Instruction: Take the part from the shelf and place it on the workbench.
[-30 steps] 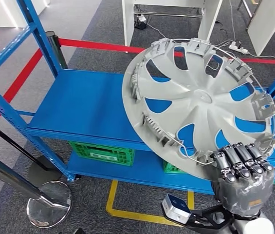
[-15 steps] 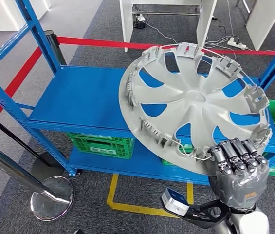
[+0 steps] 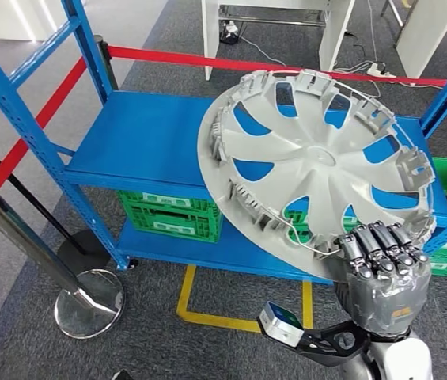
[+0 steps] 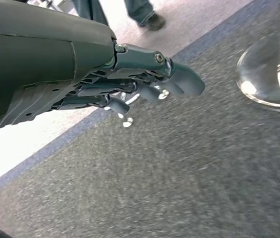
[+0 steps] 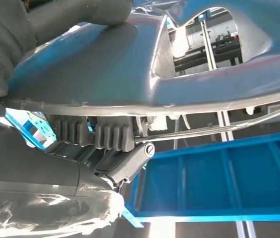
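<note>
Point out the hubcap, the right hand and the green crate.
hubcap (image 3: 322, 162), head view, on its central hub.
right hand (image 3: 382, 273), head view, on its fingers gripping the rim.
green crate (image 3: 170, 216), head view, on its front wall under the shelf.

- My right hand (image 3: 382, 265) is raised in front of me at the lower right, back of the hand toward my head, fingers (image 3: 380, 245) curled side by side over the near rim of the hubcap (image 3: 322, 158), gripping it.
- In the right wrist view, my thumb (image 5: 89, 12) lies on one face of that rim and my ribbed fingers (image 5: 93, 131) press the other.
- My left hand (image 4: 145, 89) hangs low, fingers loosely extended and slightly apart, holding nothing.
</note>
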Controlling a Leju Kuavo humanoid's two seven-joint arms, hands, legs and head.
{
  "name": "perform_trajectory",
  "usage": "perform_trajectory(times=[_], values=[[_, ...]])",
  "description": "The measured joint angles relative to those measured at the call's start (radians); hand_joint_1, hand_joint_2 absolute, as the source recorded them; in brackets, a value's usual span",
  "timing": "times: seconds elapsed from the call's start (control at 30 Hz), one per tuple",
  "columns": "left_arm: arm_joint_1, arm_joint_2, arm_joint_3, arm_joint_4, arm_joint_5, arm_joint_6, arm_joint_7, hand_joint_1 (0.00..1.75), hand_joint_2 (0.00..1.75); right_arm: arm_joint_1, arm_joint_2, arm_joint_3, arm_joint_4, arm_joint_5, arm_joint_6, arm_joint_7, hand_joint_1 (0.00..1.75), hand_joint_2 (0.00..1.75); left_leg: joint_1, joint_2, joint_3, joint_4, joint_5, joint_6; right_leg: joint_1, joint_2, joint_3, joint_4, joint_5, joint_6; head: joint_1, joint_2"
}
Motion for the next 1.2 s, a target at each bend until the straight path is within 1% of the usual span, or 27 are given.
perform_trajectory(times=[0.07,0.1,0.13,0.17,0.23,0.27,0.3,0.37,0.43,0.47,0.5,0.57,0.6,0.63,0.67,0.7,0.73,0.8,0.83,0.87,0.93,0.97,1.03,1.1,1.13,1.17,1.2], values=[[-0.001,0.002,0.002,-0.001,0.000,-0.005,-0.001,0.00,1.75,-0.001,0.000,0.000,0.004,0.000,0.000,0.005,1.75,1.75,-0.004,0.001,-0.031,0.001,0.023,0.007,0.000,0.001,-0.031,0.124,-0.103,0.002,0.003,0.000],[-0.001,0.001,0.002,-0.002,0.000,-0.006,-0.001,0.00,1.75,-0.001,0.000,0.000,0.007,0.000,0.000,0.007,1.75,1.75,-0.006,0.001,-0.047,0.002,0.035,0.008,0.001,0.001,-0.037,0.184,-0.129,0.002,0.003,0.000],[-0.001,0.001,0.003,-0.002,0.000,-0.006,-0.001,0.00,1.75,-0.001,0.000,0.000,0.009,0.000,0.000,0.007,1.75,1.75,-0.008,0.001,-0.063,0.004,0.047,0.008,0.002,0.001,-0.032,0.220,-0.133,0.002,0.003,0.000],[0.000,0.001,0.004,-0.002,0.000,-0.006,-0.001,0.00,1.75,-0.001,0.000,0.000,0.012,0.000,0.000,0.008,1.75,1.75,-0.010,0.001,-0.078,0.005,0.058,0.007,0.003,0.001,-0.010,0.224,-0.116,0.000,0.003,0.000],[-0.001,0.001,0.005,-0.002,0.000,-0.006,-0.001,0.00,1.75,-0.002,0.000,0.000,0.015,0.000,0.000,0.009,1.75,1.75,-0.011,0.001,-0.103,0.010,0.076,0.004,0.007,0.001,0.085,0.125,-0.068,-0.009,0.003,0.000],[-0.002,0.001,0.005,-0.002,0.000,-0.006,-0.001,0.00,1.75,-0.004,0.000,0.001,0.015,0.000,0.000,0.009,1.75,1.75,-0.012,0.001,-0.112,0.014,0.084,0.001,0.011,0.001,0.148,0.044,-0.064,-0.014,0.003,0.000],[-0.002,0.000,0.005,-0.002,0.000,-0.006,-0.001,0.00,1.75,-0.007,0.000,0.002,0.015,0.000,0.000,0.010,1.75,1.75,-0.013,0.000,-0.119,0.018,0.091,-0.003,0.014,0.000,0.199,-0.030,-0.072,-0.018,0.002,0.000],[-0.002,0.000,0.005,-0.002,0.000,-0.006,-0.001,0.00,1.75,-0.011,0.000,0.004,0.017,0.000,0.000,0.012,1.75,1.75,-0.012,0.001,-0.126,0.021,0.106,-0.013,0.020,0.000,0.240,-0.105,-0.095,-0.024,0.002,0.000],[-0.001,0.001,0.006,-0.002,0.001,-0.008,-0.001,0.00,1.75,-0.013,0.000,0.006,0.019,0.000,0.000,0.017,1.75,1.75,-0.008,0.000,-0.132,0.024,0.109,-0.026,0.020,-0.001,0.226,-0.109,-0.085,-0.035,0.003,0.000],[0.000,0.002,0.008,-0.002,0.001,-0.010,-0.001,0.00,1.75,-0.014,0.000,0.007,0.020,0.000,0.000,0.020,1.75,1.75,-0.006,-0.001,-0.137,0.036,0.088,-0.033,0.019,-0.003,0.219,-0.110,-0.076,-0.042,0.002,0.000],[0.001,0.003,0.009,-0.002,0.002,-0.013,-0.001,0.00,1.75,-0.015,0.000,0.008,0.021,0.000,0.000,0.023,1.75,1.75,-0.004,-0.002,-0.146,0.066,0.049,-0.040,0.016,-0.005,0.210,-0.111,-0.065,-0.049,0.000,0.000],[0.001,0.005,0.012,-0.002,0.002,-0.018,-0.001,0.00,1.75,-0.015,0.000,0.012,0.026,0.000,0.000,0.028,1.75,1.75,0.003,-0.002,-0.173,0.176,-0.055,-0.053,0.015,-0.007,0.191,-0.110,-0.044,-0.055,-0.004,0.000],[0.001,0.006,0.013,-0.002,0.003,-0.020,-0.001,0.00,1.75,-0.015,0.000,0.013,0.028,0.000,0.000,0.029,1.75,1.75,0.007,-0.002,-0.184,0.240,-0.089,-0.058,0.016,-0.007,0.178,-0.107,-0.033,-0.055,-0.005,0.000],[0.000,0.006,0.014,-0.002,0.003,-0.021,-0.001,0.00,1.75,-0.015,0.000,0.014,0.031,0.000,0.000,0.031,1.75,1.75,0.010,-0.002,-0.187,0.286,-0.099,-0.061,0.016,-0.007,0.165,-0.103,-0.023,-0.054,-0.005,0.000],[0.000,0.007,0.016,-0.002,0.003,-0.022,-0.001,0.00,1.75,-0.015,0.000,0.015,0.035,0.000,0.000,0.033,1.75,1.75,0.013,-0.002,-0.175,0.302,-0.087,-0.064,0.016,-0.007,0.148,-0.097,-0.014,-0.053,-0.005,0.000],[0.000,0.008,0.018,-0.002,0.003,-0.023,-0.001,0.00,1.75,-0.015,0.000,0.015,0.038,0.000,0.000,0.035,1.75,1.75,0.015,-0.002,-0.149,0.285,-0.061,-0.065,0.015,-0.007,0.132,-0.090,-0.007,-0.051,-0.005,0.000],[-0.001,0.009,0.020,-0.002,0.003,-0.024,-0.001,0.00,1.75,-0.015,0.000,0.015,0.041,0.000,0.000,0.037,1.75,1.75,0.017,-0.002,-0.106,0.232,-0.034,-0.064,0.015,-0.007,0.117,-0.082,-0.002,-0.048,-0.005,0.000],[-0.004,0.011,0.024,-0.003,0.003,-0.025,-0.001,0.00,1.75,-0.016,0.000,0.016,0.047,0.000,0.000,0.041,1.75,1.75,0.016,-0.004,-0.014,0.095,-0.022,-0.059,0.015,-0.006,0.094,-0.067,0.008,-0.038,-0.005,0.000],[-0.006,0.012,0.025,-0.003,0.003,-0.026,-0.001,0.00,1.75,-0.016,0.000,0.017,0.050,0.000,0.000,0.044,1.75,1.75,0.014,-0.006,0.015,0.046,-0.026,-0.054,0.016,-0.006,0.086,-0.063,0.013,-0.033,-0.005,0.000],[-0.007,0.013,0.027,-0.003,0.003,-0.027,-0.001,0.00,1.75,-0.017,0.000,0.018,0.053,0.000,0.000,0.046,1.75,1.75,0.011,-0.007,0.025,0.021,-0.034,-0.049,0.015,-0.007,0.081,-0.061,0.020,-0.026,-0.005,0.000],[-0.008,0.013,0.030,-0.004,0.003,-0.031,-0.001,0.00,1.75,-0.020,0.000,0.021,0.060,0.000,0.000,0.053,1.75,1.75,0.008,-0.005,0.016,0.013,-0.021,-0.032,0.012,-0.007,0.073,-0.061,0.032,-0.013,-0.005,0.000],[-0.008,0.014,0.031,-0.004,0.003,-0.034,-0.001,0.00,1.75,-0.020,0.000,0.022,0.064,0.000,0.000,0.057,1.75,1.75,0.008,-0.003,0.007,0.011,-0.011,-0.023,0.010,-0.005,0.065,-0.054,0.021,-0.006,-0.004,0.000],[-0.010,0.015,0.034,-0.004,0.003,-0.038,-0.001,0.00,1.75,-0.022,0.000,0.023,0.073,0.000,0.000,0.071,1.75,1.75,0.009,0.001,-0.016,0.006,0.013,-0.007,0.008,-0.002,0.038,0.009,-0.055,0.002,-0.001,0.000],[-0.012,0.017,0.040,-0.005,0.003,-0.041,0.000,0.00,1.75,-0.024,-0.001,0.023,0.087,0.000,0.000,0.091,1.75,1.75,0.005,0.001,-0.047,0.007,0.037,0.000,0.008,-0.001,0.006,0.134,-0.149,0.007,0.002,0.000],[-0.012,0.017,0.044,-0.005,0.004,-0.043,0.000,0.00,1.75,-0.024,-0.002,0.023,0.096,0.000,0.000,0.100,1.75,1.75,0.003,0.002,-0.063,0.008,0.049,0.001,0.008,0.000,-0.001,0.188,-0.167,0.007,0.001,0.000],[-0.012,0.017,0.048,-0.005,0.005,-0.044,0.000,0.00,1.75,-0.024,-0.003,0.023,0.105,0.000,0.000,0.109,1.75,1.75,0.000,0.002,-0.080,0.009,0.061,0.001,0.008,0.000,0.004,0.220,-0.162,0.007,0.001,0.000],[-0.012,0.016,0.052,-0.005,0.007,-0.046,0.000,0.00,1.75,-0.024,-0.005,0.023,0.115,0.000,0.000,0.114,1.75,1.75,-0.001,0.002,-0.096,0.010,0.073,-0.001,0.008,0.000,0.026,0.216,-0.135,0.005,0.001,0.000]])
